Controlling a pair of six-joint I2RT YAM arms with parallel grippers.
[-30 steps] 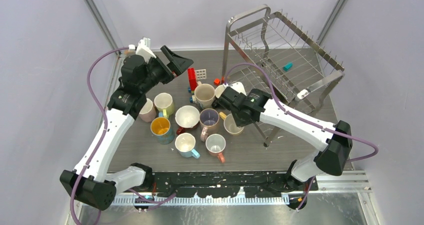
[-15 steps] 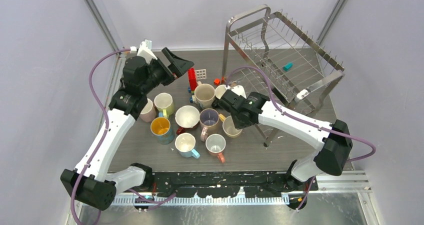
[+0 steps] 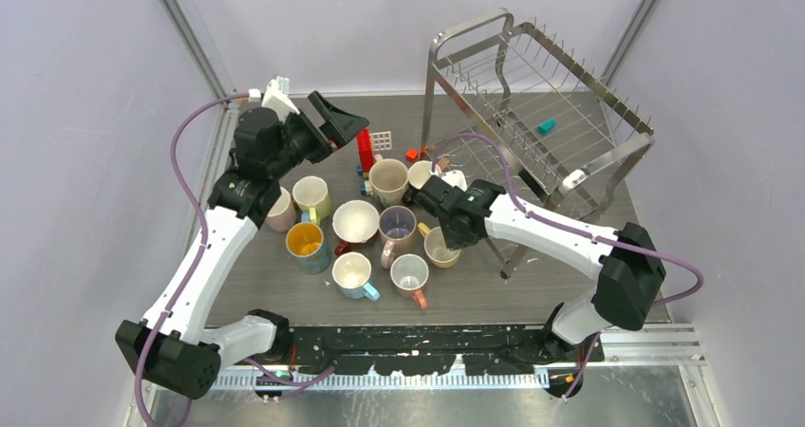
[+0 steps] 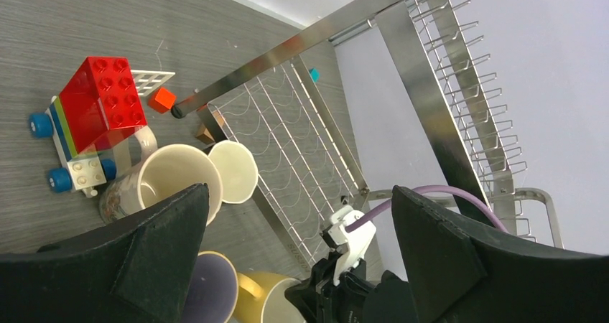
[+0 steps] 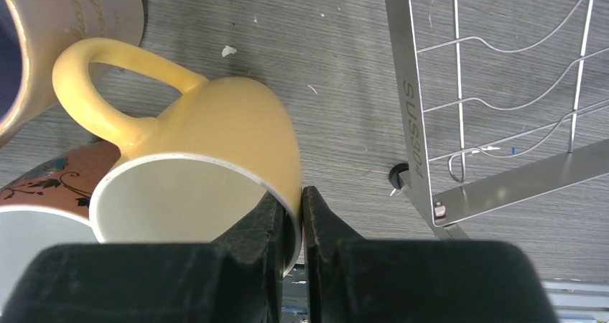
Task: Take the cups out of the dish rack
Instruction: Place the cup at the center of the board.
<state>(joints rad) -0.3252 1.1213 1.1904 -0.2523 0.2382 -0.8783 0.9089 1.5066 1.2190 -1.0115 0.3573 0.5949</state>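
Observation:
My right gripper (image 3: 444, 233) (image 5: 300, 199) is shut on the rim of a mustard mug (image 3: 441, 248) (image 5: 215, 122), one finger inside and one outside. The mug is low over the table, between a purple-lined mug (image 3: 397, 224) and the dish rack's (image 3: 532, 95) front leg. The silver wire rack (image 5: 431, 122) holds no mug that I can see. Several other cups stand grouped on the table, among them a beige one (image 3: 388, 180) (image 4: 169, 179) and a cream one (image 4: 233, 169). My left gripper (image 3: 340, 121) (image 4: 300, 194) is open and empty, held high at the back left.
A red toy block stack (image 3: 365, 149) (image 4: 97, 104) and small orange blocks (image 4: 162, 99) lie beside the rack's left end. A teal block (image 3: 546, 125) sits on the table behind the rack's lower tier. More mugs, such as the pink one (image 3: 409, 275) and the light blue one (image 3: 352, 273), stand near the front.
My right gripper has lowered the mustard mug a little toward the table. The left arm has barely shifted.

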